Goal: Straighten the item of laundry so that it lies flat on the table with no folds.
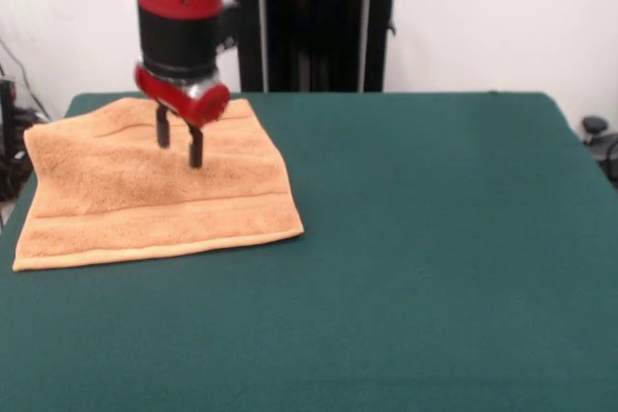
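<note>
The orange-tan terry towel (145, 190) lies spread on the left part of the dark green table (425, 238), reaching the table's left edge. A woven band runs along its near hem. Low ripples show across its far half and at the right side. The red and black arm comes down from the top left. My gripper (179, 142) hangs over the towel's far middle, its two dark fingers (196, 147) apart and empty, tips several centimetres above the cloth.
The robot's black pedestal (314, 26) stands behind the table's far edge. Cables and dark gear (10, 132) sit off the table's left side, and a dark object (597, 137) off its right side.
</note>
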Tool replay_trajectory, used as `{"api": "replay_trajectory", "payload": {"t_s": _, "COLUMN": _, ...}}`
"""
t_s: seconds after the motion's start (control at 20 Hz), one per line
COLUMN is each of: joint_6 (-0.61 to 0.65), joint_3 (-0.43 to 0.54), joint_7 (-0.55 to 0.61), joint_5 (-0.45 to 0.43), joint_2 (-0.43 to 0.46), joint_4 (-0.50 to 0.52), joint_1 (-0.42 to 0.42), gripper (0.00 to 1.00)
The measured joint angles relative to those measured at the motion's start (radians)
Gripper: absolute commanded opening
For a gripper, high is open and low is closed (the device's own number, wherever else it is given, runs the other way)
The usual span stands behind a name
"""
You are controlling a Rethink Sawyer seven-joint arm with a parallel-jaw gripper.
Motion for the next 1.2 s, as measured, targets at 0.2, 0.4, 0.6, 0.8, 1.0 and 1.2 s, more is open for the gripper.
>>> {"api": "replay_trajectory", "payload": {"t_s": 0.2, "joint_6": -0.033, "joint_3": -0.020, "joint_7": 0.016, "joint_5": 0.059, "joint_2": 0.065, "joint_4": -0.028, "joint_1": 0.040, "gripper": 1.00}}
{"api": "replay_trajectory", "payload": {"t_s": 0.4, "joint_6": -0.062, "joint_3": -0.043, "joint_7": 0.025, "joint_5": 0.108, "joint_2": 0.112, "joint_4": -0.051, "joint_1": 0.075, "gripper": 1.00}}
{"api": "replay_trajectory", "payload": {"t_s": 0.6, "joint_6": -0.106, "joint_3": -0.051, "joint_7": 0.040, "joint_5": 0.158, "joint_2": 0.157, "joint_4": -0.069, "joint_1": 0.096, "gripper": 1.00}}
{"api": "replay_trajectory", "payload": {"t_s": 0.8, "joint_6": -0.118, "joint_3": -0.082, "joint_7": 0.042, "joint_5": 0.200, "joint_2": 0.170, "joint_4": -0.074, "joint_1": 0.128, "gripper": 1.00}}
{"api": "replay_trajectory", "payload": {"t_s": 1.0, "joint_6": -0.120, "joint_3": -0.114, "joint_7": 0.042, "joint_5": 0.235, "joint_2": 0.184, "joint_4": -0.080, "joint_1": 0.163, "gripper": 1.00}}
{"api": "replay_trajectory", "payload": {"t_s": 1.2, "joint_6": -0.136, "joint_3": -0.140, "joint_7": 0.042, "joint_5": 0.259, "joint_2": 0.197, "joint_4": -0.083, "joint_1": 0.191, "gripper": 1.00}}
